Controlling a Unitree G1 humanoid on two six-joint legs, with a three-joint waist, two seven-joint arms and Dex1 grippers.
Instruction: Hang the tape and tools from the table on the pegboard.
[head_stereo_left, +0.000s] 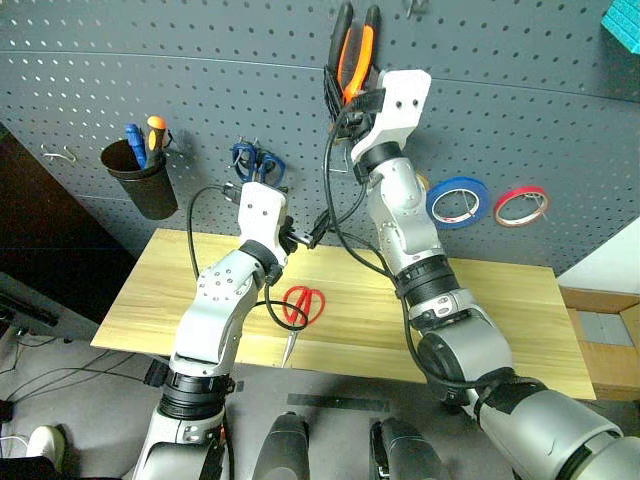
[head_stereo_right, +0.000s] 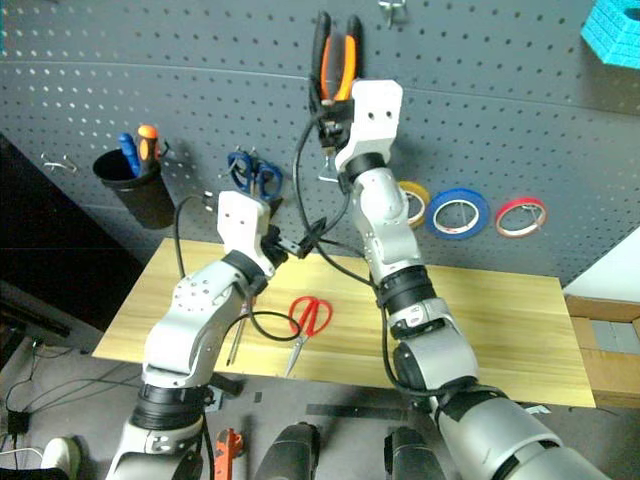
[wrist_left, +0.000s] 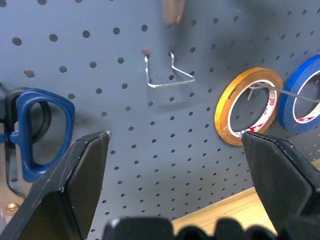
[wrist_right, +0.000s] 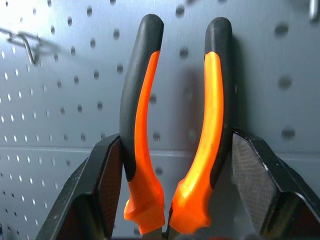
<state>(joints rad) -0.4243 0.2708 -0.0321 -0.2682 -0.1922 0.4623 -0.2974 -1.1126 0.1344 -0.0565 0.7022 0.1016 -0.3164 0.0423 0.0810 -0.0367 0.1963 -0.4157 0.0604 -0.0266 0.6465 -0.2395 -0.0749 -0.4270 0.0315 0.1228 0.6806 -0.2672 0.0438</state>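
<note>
My right gripper (head_stereo_left: 350, 98) is raised against the dark pegboard (head_stereo_left: 200, 80) and is shut on the orange-and-black pliers (head_stereo_left: 355, 45), whose handles point upward. In the right wrist view the pliers (wrist_right: 145, 125) sit between both fingers. My left gripper (wrist_left: 175, 145) is open and empty, facing the pegboard near a bare hook (wrist_left: 167, 75). The red-handled scissors (head_stereo_left: 303, 305) lie on the wooden table (head_stereo_left: 500, 310) beside my left arm. The blue tape (head_stereo_left: 458, 202) hangs on the pegboard to the right of my right arm.
Blue-handled scissors (head_stereo_left: 258, 160) hang just beyond my left gripper. A yellow roll (head_stereo_right: 413, 203) and a red roll (head_stereo_left: 520, 205) flank the blue tape. A black cup (head_stereo_left: 140, 178) on the left holds blue and orange screwdrivers. A cardboard box (head_stereo_left: 600, 345) stands right of the table.
</note>
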